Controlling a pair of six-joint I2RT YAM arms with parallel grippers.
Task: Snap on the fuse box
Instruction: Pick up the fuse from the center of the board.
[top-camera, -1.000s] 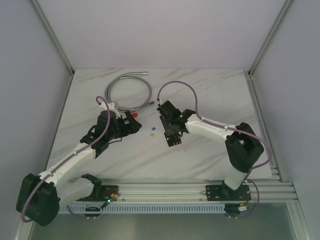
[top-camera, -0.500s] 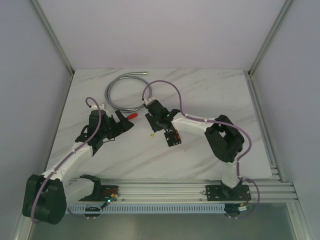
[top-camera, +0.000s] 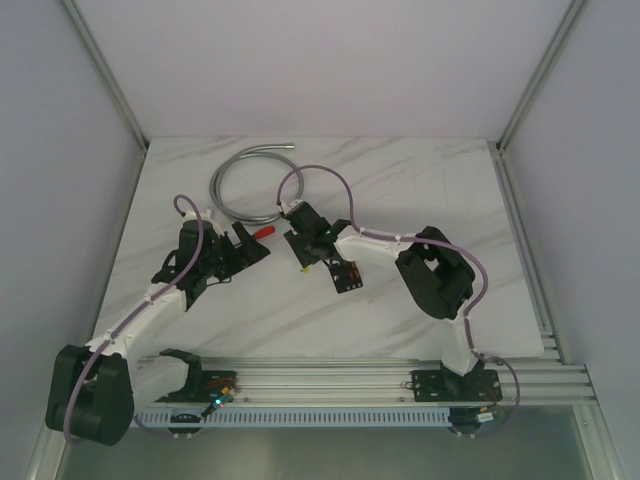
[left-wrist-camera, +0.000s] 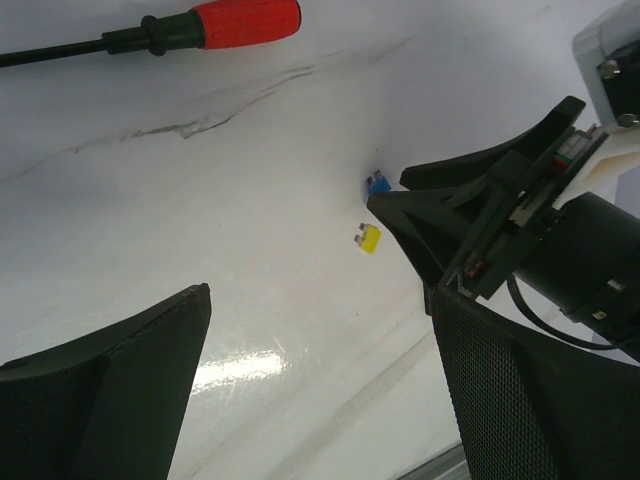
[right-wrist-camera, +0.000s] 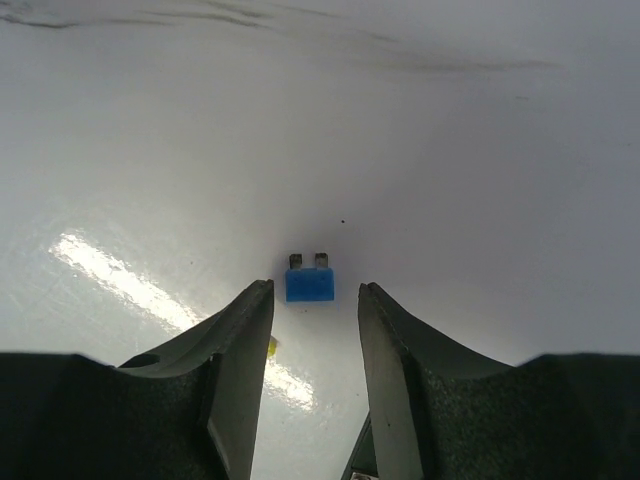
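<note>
My right claw (right-wrist-camera: 315, 288) hangs half open over the blue fuse (right-wrist-camera: 309, 283), 1 finger on each side, gripping nothing. My left claw (left-wrist-camera: 320, 295) gapes wide and empty. The fuse box (top-camera: 346, 275) lies on the table (top-camera: 420, 180) just beside my right arm, in neither claw. A yellow fuse (left-wrist-camera: 368, 238) lies loose too, so I judge nearly all the job remains.

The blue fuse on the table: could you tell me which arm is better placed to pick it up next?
Right. The right gripper sits just short of the blue fuse, which shows between its parted fingertips; the left gripper hangs open farther away.
</note>
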